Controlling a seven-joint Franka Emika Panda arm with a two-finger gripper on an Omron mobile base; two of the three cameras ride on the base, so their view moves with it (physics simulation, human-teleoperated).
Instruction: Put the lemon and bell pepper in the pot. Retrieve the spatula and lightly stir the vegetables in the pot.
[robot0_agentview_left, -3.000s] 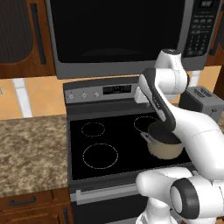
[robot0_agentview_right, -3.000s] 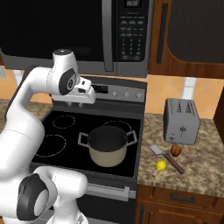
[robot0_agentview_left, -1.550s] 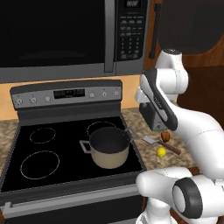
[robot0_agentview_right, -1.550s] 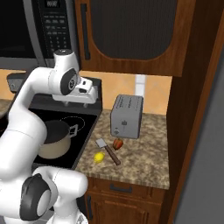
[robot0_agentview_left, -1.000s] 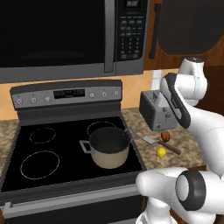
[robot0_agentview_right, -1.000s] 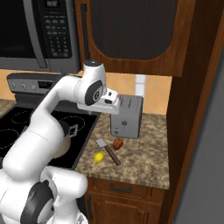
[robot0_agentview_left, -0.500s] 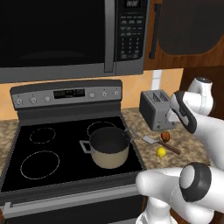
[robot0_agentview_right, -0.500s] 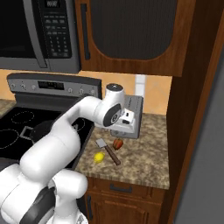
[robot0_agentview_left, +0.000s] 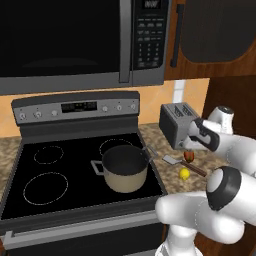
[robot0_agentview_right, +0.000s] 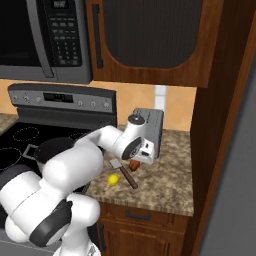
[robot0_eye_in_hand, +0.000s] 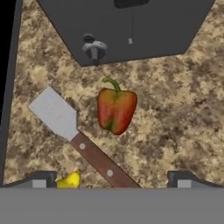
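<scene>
The red bell pepper lies on the speckled counter just in front of the toaster, straight ahead of my open gripper, which hovers above it with nothing between the fingers. The spatula lies beside the pepper, grey blade toward the stove. The yellow lemon sits by the spatula's brown handle. In the right base view the gripper hangs over the pepper, with the lemon and spatula nearer the counter edge. The beige pot stands on the stove's front right burner, dark inside.
A grey toaster stands on the counter right behind the pepper, close to my hand. The black stove top lies left of the counter. A microwave and wooden cabinets hang above; a tall wooden panel closes the right side.
The base first drove right, shifting the whole scene. Since then the arm has swung right and down from above the stove to the counter in front of the toaster, above the pepper.
</scene>
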